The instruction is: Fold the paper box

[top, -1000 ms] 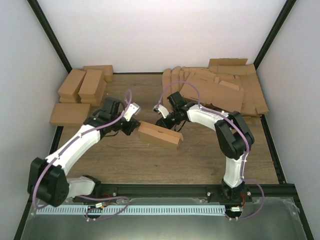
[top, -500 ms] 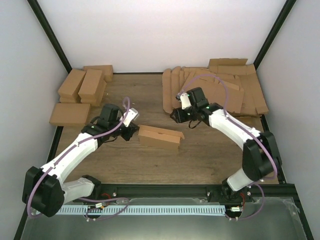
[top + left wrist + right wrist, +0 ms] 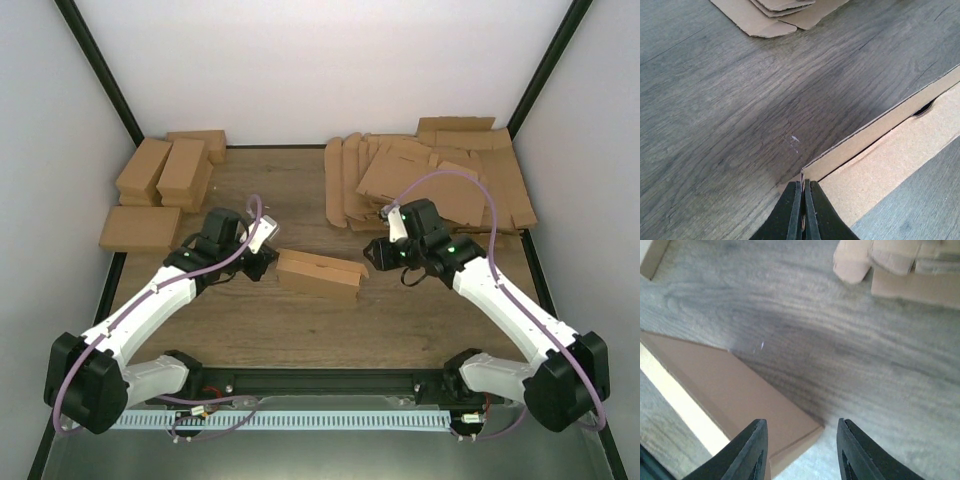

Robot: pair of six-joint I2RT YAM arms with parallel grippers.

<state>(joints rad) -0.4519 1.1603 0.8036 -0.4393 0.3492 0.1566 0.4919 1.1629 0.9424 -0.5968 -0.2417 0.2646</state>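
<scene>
We see the paper box point(image 3: 318, 273) lying on the wooden table point(image 3: 300, 335) near the middle, between the two arms, its long side running left to right with the right end a little nearer to us. Its top is open along the far long side, and the left wrist view shows the thin upright wall point(image 3: 865, 134) and the pale inner face behind it. The left gripper point(image 3: 270, 263) is at the box's left end. In its own camera, its dark fingers point(image 3: 794, 212) are pressed almost together with the corner of the cardboard wall pinched between them. The right gripper point(image 3: 375, 257) hangs at the box's right end with its fingers point(image 3: 752, 450) partly open. The right wrist view shows the brown corner of the box point(image 3: 740, 385) below the gap between them. We cannot tell whether the fingertips touch the cardboard, though they seem to be just above it. Behind the right arm, at the back right of the table, is a fanned pile of flat cardboard sheets point(image 3: 440, 180), well apart from the box. At the back left are several narrow folded boxes point(image 3: 170, 168), with one flatter brown box point(image 3: 140, 228) in front of them.
</scene>
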